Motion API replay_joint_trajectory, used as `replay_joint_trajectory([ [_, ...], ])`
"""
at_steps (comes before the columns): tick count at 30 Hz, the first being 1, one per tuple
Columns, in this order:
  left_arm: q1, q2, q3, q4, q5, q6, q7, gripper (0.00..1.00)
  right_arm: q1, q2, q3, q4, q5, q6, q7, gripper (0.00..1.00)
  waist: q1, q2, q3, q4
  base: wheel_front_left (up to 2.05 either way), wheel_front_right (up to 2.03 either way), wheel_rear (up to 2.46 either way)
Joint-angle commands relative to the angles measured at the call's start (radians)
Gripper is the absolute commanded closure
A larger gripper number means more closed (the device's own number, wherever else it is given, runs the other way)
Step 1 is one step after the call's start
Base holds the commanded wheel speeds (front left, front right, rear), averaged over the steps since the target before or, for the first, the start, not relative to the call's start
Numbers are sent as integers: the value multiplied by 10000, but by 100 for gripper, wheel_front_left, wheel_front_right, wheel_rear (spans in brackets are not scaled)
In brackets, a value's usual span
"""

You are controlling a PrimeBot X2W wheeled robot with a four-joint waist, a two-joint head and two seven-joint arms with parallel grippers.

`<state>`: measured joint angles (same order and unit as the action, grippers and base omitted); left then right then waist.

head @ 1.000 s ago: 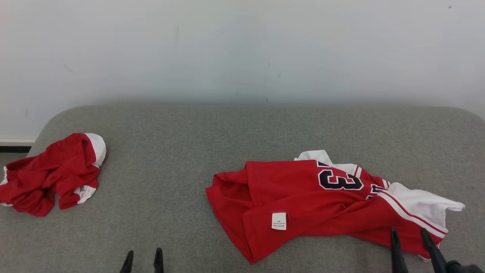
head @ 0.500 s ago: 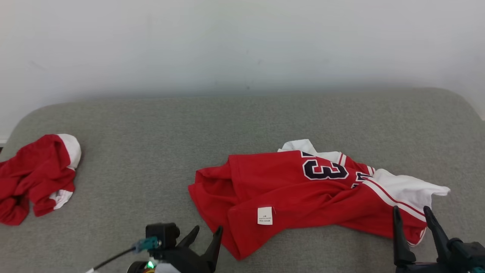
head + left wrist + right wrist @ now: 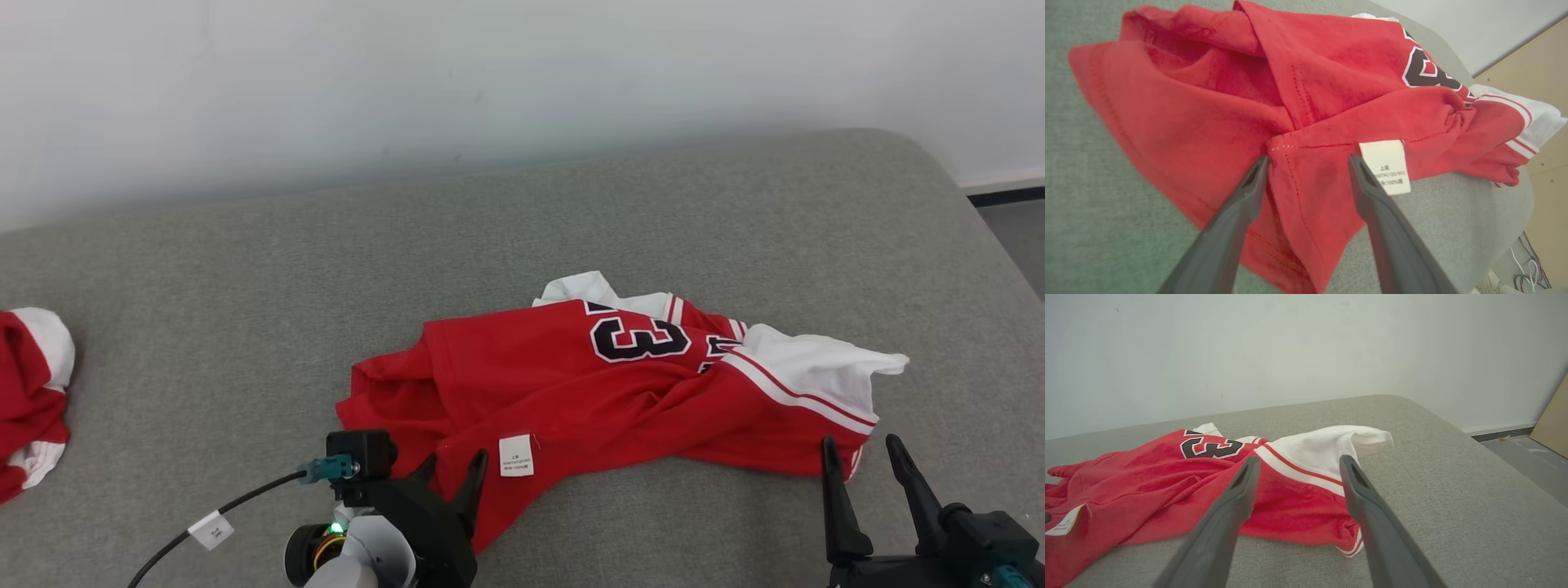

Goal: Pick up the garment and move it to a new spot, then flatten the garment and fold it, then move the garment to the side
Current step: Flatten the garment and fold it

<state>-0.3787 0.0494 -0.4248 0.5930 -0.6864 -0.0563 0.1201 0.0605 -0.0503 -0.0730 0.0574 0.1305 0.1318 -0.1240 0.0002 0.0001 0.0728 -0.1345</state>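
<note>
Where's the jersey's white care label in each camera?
Head view: label low centre, just right of the left gripper.
Left wrist view: label right of centre, beside the right-hand finger.
Right wrist view: label at the lower left edge.
Shared landmark: the black number.

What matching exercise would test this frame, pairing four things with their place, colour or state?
1 care label
2 left gripper
3 right gripper
4 second red garment

A at the head view's left edge
B open, near the jersey's white end
C white, on the jersey's near edge
D open, over the jersey's red corner

Pairs: 1-C, 2-D, 3-B, 4-A
</note>
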Motion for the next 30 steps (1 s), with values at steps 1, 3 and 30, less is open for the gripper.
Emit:
replay_joint_trajectory([
  [1,-148,18,-20,59,-122,98,-63,0,-83,0,5,30,43,-20,-62,0,-2,-1,63,-125,0,0,0],
  [3,-224,11,-55,148,-172,216,-82,0,-89,0,-6,58,44,-20,-89,0,-2,-1,49,-161,0,0,0],
  [30,-666,158,-294,543,-414,603,-548,100,-866,-1,-1542,-331,652,-20,1596,0,-2,-1,313,-130,0,0,0],
])
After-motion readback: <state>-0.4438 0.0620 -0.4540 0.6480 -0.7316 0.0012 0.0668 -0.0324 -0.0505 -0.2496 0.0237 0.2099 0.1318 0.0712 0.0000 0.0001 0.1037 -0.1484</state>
